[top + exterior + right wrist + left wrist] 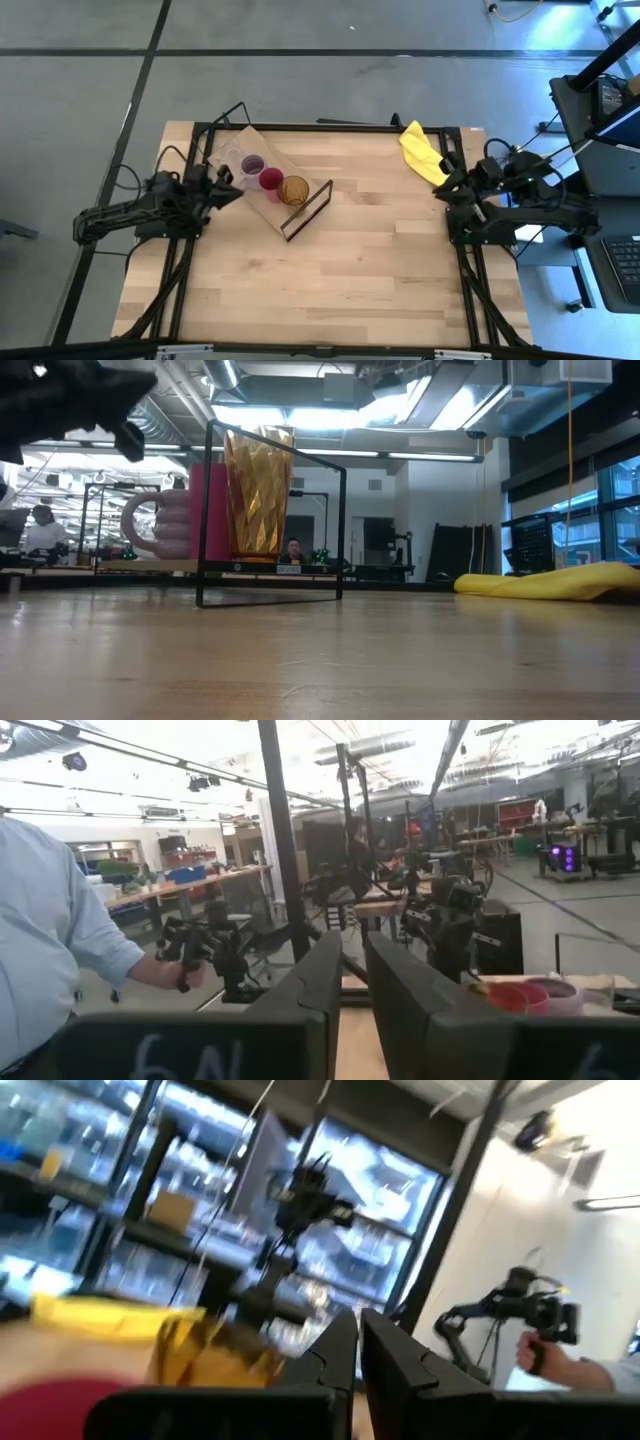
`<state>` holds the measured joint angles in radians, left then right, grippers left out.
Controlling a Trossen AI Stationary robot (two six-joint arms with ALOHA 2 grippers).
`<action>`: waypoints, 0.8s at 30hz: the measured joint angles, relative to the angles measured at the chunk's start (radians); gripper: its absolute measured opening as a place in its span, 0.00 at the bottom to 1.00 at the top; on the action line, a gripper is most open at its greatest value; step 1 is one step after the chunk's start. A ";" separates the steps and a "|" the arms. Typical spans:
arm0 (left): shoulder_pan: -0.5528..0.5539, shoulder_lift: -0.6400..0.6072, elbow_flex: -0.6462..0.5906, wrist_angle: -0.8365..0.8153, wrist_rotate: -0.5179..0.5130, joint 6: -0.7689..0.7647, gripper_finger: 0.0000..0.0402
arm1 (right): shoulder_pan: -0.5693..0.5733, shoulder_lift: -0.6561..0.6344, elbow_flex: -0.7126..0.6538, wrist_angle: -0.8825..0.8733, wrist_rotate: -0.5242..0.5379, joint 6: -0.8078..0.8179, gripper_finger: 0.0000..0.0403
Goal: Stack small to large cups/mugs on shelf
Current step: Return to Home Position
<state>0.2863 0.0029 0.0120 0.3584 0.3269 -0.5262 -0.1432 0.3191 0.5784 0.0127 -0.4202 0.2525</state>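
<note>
The shelf (262,150), a light-brown board with a black wire frame (307,210) upright at its near-right end, lies on the table's far left. On it stand, in a row, a purple mug (253,165), a red cup (271,180) and an amber tumbler (294,190). In the low view the tumbler (258,490) stands behind the wire frame, with the red cup (210,510) beside it. My left gripper (232,191) is shut, just left of the row, touching nothing. My right gripper (445,186) hovers at the right edge, its fingers a narrow gap apart and empty.
A yellow cloth (421,152) lies at the table's far right, near my right gripper. The table's black frame (330,127) runs along its edges. A person (50,920) stands beyond the table. The table's middle and near half (330,280) hold no objects.
</note>
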 joint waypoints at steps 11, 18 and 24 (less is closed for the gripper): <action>0.001 0.016 0.021 -0.354 -0.028 0.101 0.02 | 0.000 -0.003 -0.130 0.059 -0.063 -0.129 0.13; 0.001 0.016 0.059 -0.511 -0.029 0.204 0.00 | 0.000 -0.003 -0.188 0.126 -0.165 -0.345 0.13; 0.001 0.016 0.090 -0.660 -0.029 0.293 0.02 | 0.000 -0.001 -0.236 0.122 -0.142 -0.318 0.13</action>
<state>0.2871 0.0185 0.1017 -0.3011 0.2981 -0.2336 -0.1432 0.3182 0.3424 0.1342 -0.5621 -0.0654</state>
